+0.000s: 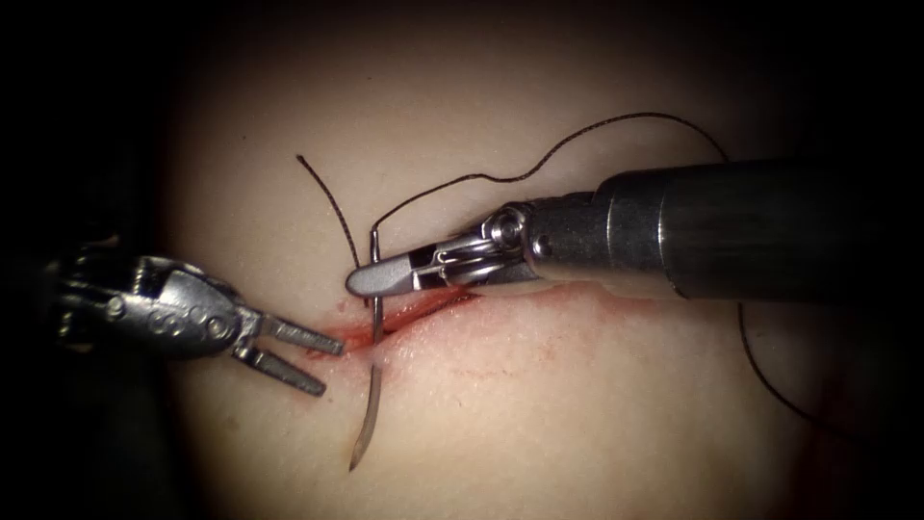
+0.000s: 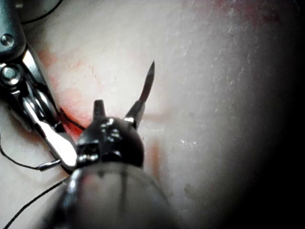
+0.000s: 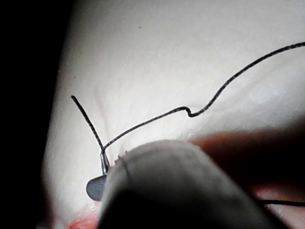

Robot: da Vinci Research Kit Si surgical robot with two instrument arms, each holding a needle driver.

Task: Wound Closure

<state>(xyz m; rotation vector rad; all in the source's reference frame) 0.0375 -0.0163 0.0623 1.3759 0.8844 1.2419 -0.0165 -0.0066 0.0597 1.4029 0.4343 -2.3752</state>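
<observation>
Right tool [image 1: 371,279]: jaws clamped together on the needle [image 1: 372,385] near its thread end, just above the cut [image 1: 404,318]. The needle runs from that grip down across the cut; a short stretch at the cut's lower lip sits under the tissue [image 1: 577,404], and the pointed half lies bare below the cut, tip free and well clear of it. So the needle is in the tissue, with both ends out.

Left tool [image 1: 303,361]: jaws apart, holding nothing, tips just left of the cut's left end, near the needle but not touching it. In the left wrist view the needle's point [image 2: 148,78] stands up just past those parted jaws.

Thread [image 1: 539,159] leaves the needle's top end, arcs away above the right tool's shaft and drops behind it toward the right. A loose thread end [image 1: 322,188] lies above the cut, left of the grip. Red fluid [image 1: 332,332] smears the cut's edges.

Judgement on handling: any turn of the needle should follow its curve, so the lower lip is not torn. A second grip would sit best on the bare shaft below the cut, behind the point, not on the tip itself.

Pose: right shaft comes in nearly level above the cut, wrist straight, jaws pointing left. Left wrist angled down toward the cut, jaws aimed right
</observation>
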